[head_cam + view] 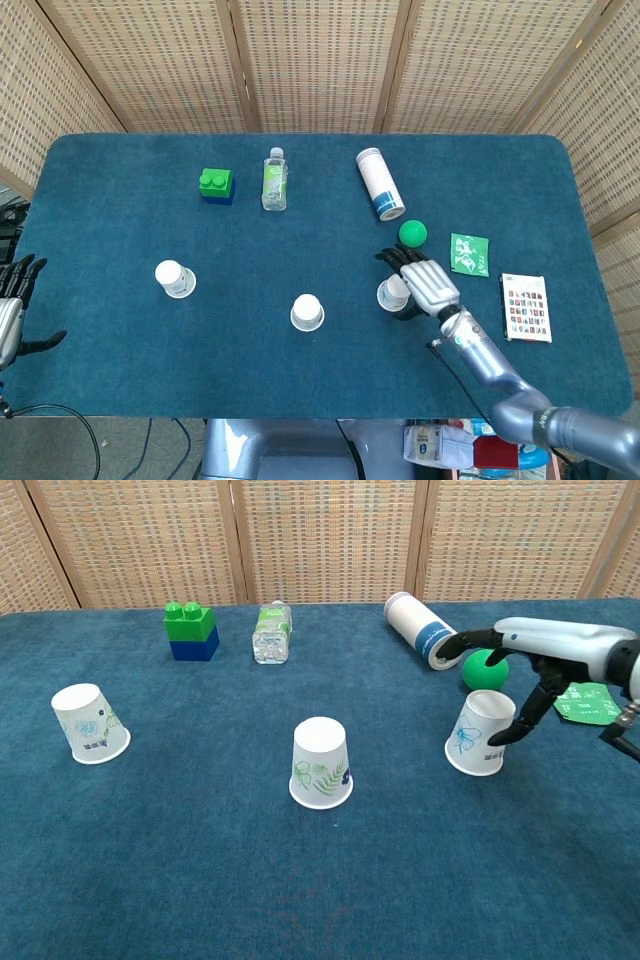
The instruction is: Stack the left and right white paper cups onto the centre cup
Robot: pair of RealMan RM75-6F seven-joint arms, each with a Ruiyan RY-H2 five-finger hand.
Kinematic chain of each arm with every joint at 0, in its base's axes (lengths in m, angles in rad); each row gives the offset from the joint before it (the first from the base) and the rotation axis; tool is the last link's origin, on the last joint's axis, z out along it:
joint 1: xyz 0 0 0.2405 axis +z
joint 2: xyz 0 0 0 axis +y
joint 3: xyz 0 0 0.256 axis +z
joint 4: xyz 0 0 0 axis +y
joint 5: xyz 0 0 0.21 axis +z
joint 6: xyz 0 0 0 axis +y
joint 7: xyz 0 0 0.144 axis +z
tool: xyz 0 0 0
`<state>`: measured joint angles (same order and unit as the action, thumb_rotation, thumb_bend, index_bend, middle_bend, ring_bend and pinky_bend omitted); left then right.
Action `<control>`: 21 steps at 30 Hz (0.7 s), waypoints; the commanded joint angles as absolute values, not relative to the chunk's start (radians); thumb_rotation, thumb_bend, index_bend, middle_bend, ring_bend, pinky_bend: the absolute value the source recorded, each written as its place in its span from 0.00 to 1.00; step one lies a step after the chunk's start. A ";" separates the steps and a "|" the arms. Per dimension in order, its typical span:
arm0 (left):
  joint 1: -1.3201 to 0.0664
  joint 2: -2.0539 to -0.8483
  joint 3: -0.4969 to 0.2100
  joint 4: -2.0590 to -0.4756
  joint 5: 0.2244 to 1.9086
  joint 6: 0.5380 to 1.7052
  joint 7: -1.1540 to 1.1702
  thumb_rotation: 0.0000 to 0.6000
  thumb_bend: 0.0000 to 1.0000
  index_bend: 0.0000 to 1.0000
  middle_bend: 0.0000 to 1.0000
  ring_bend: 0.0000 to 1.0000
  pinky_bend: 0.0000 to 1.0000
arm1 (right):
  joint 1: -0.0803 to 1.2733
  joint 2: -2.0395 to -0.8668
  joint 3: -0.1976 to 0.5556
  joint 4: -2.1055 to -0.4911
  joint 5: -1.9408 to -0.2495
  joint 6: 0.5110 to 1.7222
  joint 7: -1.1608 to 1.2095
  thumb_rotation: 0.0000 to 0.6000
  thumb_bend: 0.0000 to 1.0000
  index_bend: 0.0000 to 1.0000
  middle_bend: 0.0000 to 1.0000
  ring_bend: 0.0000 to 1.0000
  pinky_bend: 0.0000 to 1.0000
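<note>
Reaching over the blue table [120, 200], the right hand [422, 280] hangs above and just behind the right cup [481, 732], fingers spread and holding nothing. In the chest view its dark fingers [470, 641] stretch out past the cup's top toward the white tube [424, 629], while the thumb [520, 720] drops down beside the cup's right wall, very close to it; whether it touches the paper cannot be told. From the head view the hand covers part of that cup, which stands upside down on its rim.

The centre cup [321, 763] stands inverted well to the left of the right cup, nearer the table's front edge, with a green leaf print on its side. The left cup [89, 723] is also inverted, far out on the left side and well apart from the others. None of the three is stacked.

The left hand [12, 305] shows only in the head view, at the table's left edge, open with fingers spread and nothing in it.

Behind the right hand lie a green ball [413, 234] and the white tube on its side. A green sachet [468, 254] and a printed card [526, 307] lie to the right. Farther back are a small bottle [275, 179] lying flat and a green-and-blue block [216, 185].
</note>
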<state>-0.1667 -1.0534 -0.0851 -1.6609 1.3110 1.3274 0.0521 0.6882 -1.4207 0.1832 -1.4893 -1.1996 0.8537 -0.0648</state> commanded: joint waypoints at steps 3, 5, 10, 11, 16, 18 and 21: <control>-0.173 -1.054 -0.089 -1.658 1.299 1.315 0.053 1.00 0.18 0.00 0.00 0.00 0.00 | 0.711 -1.456 0.184 -1.446 -1.184 0.832 -0.082 1.00 0.23 0.21 0.25 0.12 0.32; -0.175 -1.055 -0.090 -1.656 1.293 1.309 0.055 1.00 0.18 0.00 0.00 0.00 0.00 | 0.714 -1.465 0.181 -1.429 -1.183 0.830 -0.088 1.00 0.24 0.23 0.26 0.13 0.34; -0.181 -1.066 -0.098 -1.647 1.269 1.303 0.076 1.00 0.18 0.00 0.00 0.00 0.00 | 0.715 -1.476 0.171 -1.377 -1.191 0.836 -0.091 1.00 0.25 0.28 0.30 0.16 0.39; -0.182 -1.066 -0.098 -1.647 1.269 1.303 0.077 1.00 0.18 0.00 0.00 0.00 0.00 | 0.714 -1.478 0.170 -1.369 -1.195 0.840 -0.091 1.00 0.25 0.29 0.31 0.17 0.41; -0.184 -1.067 -0.096 -1.648 1.269 1.299 0.082 1.00 0.18 0.00 0.00 0.00 0.00 | 0.703 -1.471 0.164 -1.347 -1.207 0.849 -0.060 1.00 0.27 0.30 0.34 0.22 0.45; -0.184 -1.068 -0.095 -1.649 1.269 1.299 0.085 1.00 0.18 0.00 0.00 0.00 0.00 | 0.701 -1.465 0.161 -1.348 -1.213 0.845 -0.045 1.00 0.28 0.32 0.37 0.25 0.47; -0.185 -1.069 -0.094 -1.651 1.270 1.298 0.088 1.00 0.18 0.00 0.00 0.00 0.00 | 0.701 -1.463 0.160 -1.344 -1.217 0.841 -0.032 1.00 0.30 0.39 0.45 0.36 0.49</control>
<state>-0.1848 -1.0687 -0.0942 -1.6505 1.2696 1.2983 0.0878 0.7012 -1.4640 0.1603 -1.3451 -1.2159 0.8424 -0.0333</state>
